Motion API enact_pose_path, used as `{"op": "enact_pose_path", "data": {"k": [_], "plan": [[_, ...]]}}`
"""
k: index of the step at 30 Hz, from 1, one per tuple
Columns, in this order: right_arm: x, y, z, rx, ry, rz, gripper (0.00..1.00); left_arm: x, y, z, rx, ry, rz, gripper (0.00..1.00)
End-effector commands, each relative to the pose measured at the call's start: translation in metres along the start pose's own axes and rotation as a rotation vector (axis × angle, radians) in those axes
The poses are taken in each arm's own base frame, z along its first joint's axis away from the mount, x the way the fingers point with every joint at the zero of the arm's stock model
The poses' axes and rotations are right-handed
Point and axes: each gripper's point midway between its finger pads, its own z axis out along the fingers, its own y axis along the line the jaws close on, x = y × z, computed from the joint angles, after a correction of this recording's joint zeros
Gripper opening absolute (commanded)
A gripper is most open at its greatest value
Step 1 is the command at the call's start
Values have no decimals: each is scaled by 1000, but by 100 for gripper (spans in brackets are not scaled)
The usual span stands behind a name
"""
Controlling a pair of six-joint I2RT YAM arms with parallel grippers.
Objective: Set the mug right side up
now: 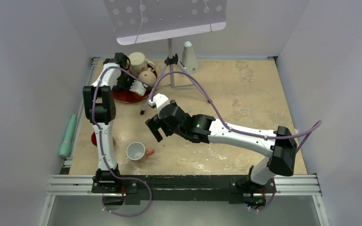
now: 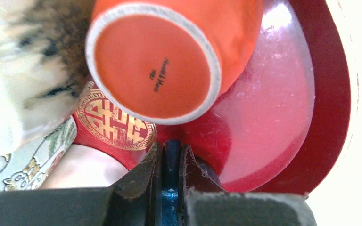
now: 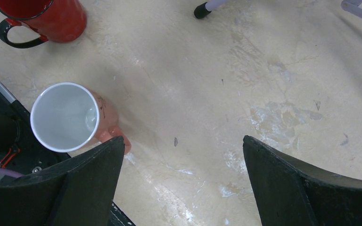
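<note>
A pink mug with a white inside (image 1: 135,151) stands upright on the table near the front, mouth up, handle to the right. It also shows in the right wrist view (image 3: 66,117). My right gripper (image 1: 154,126) is open and empty, above the table just behind and right of the mug (image 3: 183,141). My left gripper (image 1: 135,87) is at the back over a red plate (image 1: 122,96), fingers closed on a thin dark blue thing. An orange cup (image 2: 169,52) lies tilted on the red plate (image 2: 283,94), its base facing the left wrist camera.
A red mug with a black handle (image 3: 42,19) stands left of the pink mug, behind the left arm. A beige mug (image 1: 137,61) is on the plate. A tripod (image 1: 172,66), a white cone (image 1: 188,57) and a green tool (image 1: 68,136) are nearby.
</note>
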Motion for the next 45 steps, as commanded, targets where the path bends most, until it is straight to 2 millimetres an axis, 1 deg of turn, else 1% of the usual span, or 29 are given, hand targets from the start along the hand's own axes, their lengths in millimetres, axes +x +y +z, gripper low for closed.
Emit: {"op": "enact_pose_path", "data": {"k": [1, 5, 9, 11, 14, 18, 21, 22, 24, 25, 27, 30, 33, 34, 36, 39, 41, 43, 45], "plan": [[-21, -4, -6, 7, -55, 3, 99, 5, 1, -10, -4, 28, 3, 0], [-29, -6, -9, 10, -77, 14, 99, 3, 9, -30, -53, 26, -47, 0], [-36, -6, -11, -5, -116, 51, 99, 4, 31, -62, -234, 50, -159, 0], [-38, -4, -11, -21, -135, 76, 99, 0, 35, -78, -315, 36, -245, 0], [-43, 2, -9, -54, -162, 102, 99, -11, 28, -102, -366, -21, -429, 0], [-50, 8, -8, -102, -193, 130, 99, -25, 11, -128, -396, -128, -674, 0], [-51, 10, -9, -140, -211, 163, 99, -30, -2, -139, -412, -181, -850, 0], [-49, 11, -9, -163, -214, 174, 99, -33, -8, -144, -413, -204, -922, 0], [-51, 12, -10, -210, -232, 210, 99, -45, -19, -153, -404, -276, -1058, 0], [-52, 13, -10, -233, -242, 235, 99, -54, -24, -157, -399, -315, -1120, 0], [-61, 12, -12, -278, -284, 293, 99, -75, -33, -167, -378, -399, -1241, 0], [-81, 5, -12, -341, -342, 397, 99, -111, -41, -189, -336, -563, -1373, 0], [-103, 8, -12, -433, -389, 444, 99, -144, -47, -207, -276, -731, -1466, 0], [-106, 10, -12, -469, -394, 454, 99, -154, -48, -214, -258, -783, -1486, 0], [-106, 12, -8, -511, -391, 480, 99, -169, -50, -225, -221, -859, -1520, 0], [-101, 7, 6, -530, -361, 509, 99, -187, -52, -240, -164, -957, -1544, 0], [-101, 8, 14, -568, -354, 513, 99, -200, -52, -248, -128, -1039, -1551, 0], [-99, 7, 26, -604, -332, 535, 99, -208, -53, -253, -105, -1084, -1564, 0], [-97, 9, 31, -639, -326, 555, 99, -214, -54, -257, -76, -1114, -1578, 0]]}}
